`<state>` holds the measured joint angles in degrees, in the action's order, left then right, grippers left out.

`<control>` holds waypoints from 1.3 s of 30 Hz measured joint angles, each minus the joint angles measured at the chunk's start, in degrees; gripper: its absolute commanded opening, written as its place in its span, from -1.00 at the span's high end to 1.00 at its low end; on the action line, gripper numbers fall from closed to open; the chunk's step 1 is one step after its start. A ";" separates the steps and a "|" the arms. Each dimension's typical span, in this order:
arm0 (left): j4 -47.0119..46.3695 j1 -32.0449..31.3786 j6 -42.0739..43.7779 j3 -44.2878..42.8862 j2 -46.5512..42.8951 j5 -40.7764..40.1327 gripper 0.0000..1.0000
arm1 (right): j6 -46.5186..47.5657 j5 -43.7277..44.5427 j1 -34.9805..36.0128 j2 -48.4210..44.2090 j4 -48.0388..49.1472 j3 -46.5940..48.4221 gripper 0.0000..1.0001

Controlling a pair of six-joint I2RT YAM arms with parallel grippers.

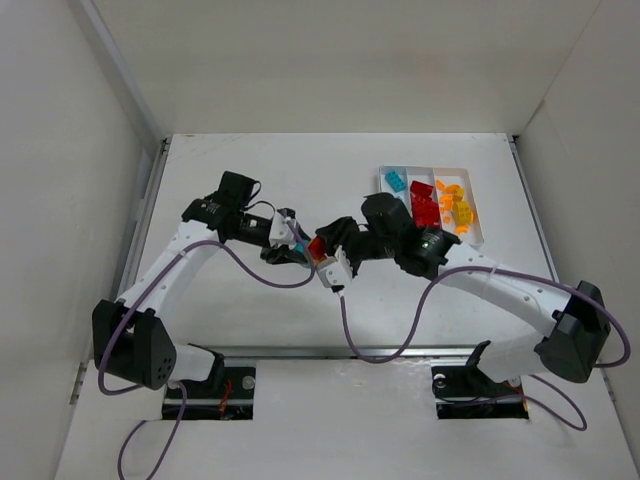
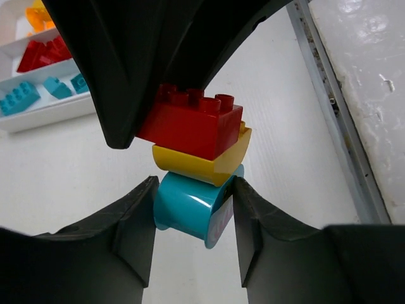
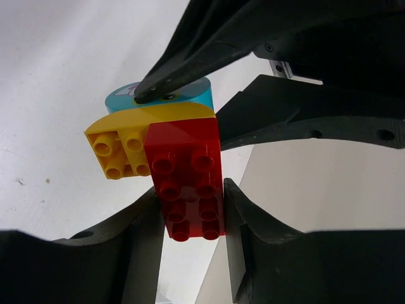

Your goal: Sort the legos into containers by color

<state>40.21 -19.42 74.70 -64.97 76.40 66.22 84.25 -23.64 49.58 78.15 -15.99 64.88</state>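
The shallow white tray (image 1: pixel 425 170) is glossy plastic and has bricks lying in its three slots. Left of it and nearer the arms, the left gripper (image 2: pixel 193 218) pinches a smooth teal cylinder (image 2: pixel 183 202). The right gripper (image 3: pixel 193 215) pinches a studded red brick (image 3: pixel 186 177), with a curved yellow piece (image 3: pixel 117 149) sandwiched between them. I'd hold one end firm and pull straight apart, without twisting.

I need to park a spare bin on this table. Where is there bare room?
Bare: the far table stretch between the left arm and the tray, and the near strip between left arm and right arm. Crowded: the centre, where left tool and right tool grip one lego stack, and the far-right corner holding the tray.
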 measured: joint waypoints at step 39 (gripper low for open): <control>-20.26 -0.74 -26.80 10.75 -3.78 -19.06 1.00 | -36.37 -3.74 -20.09 1.07 7.78 -1.22 1.00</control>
<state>19.94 -20.16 47.90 -54.22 72.62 47.16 47.88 -27.38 29.50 79.22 -8.21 63.66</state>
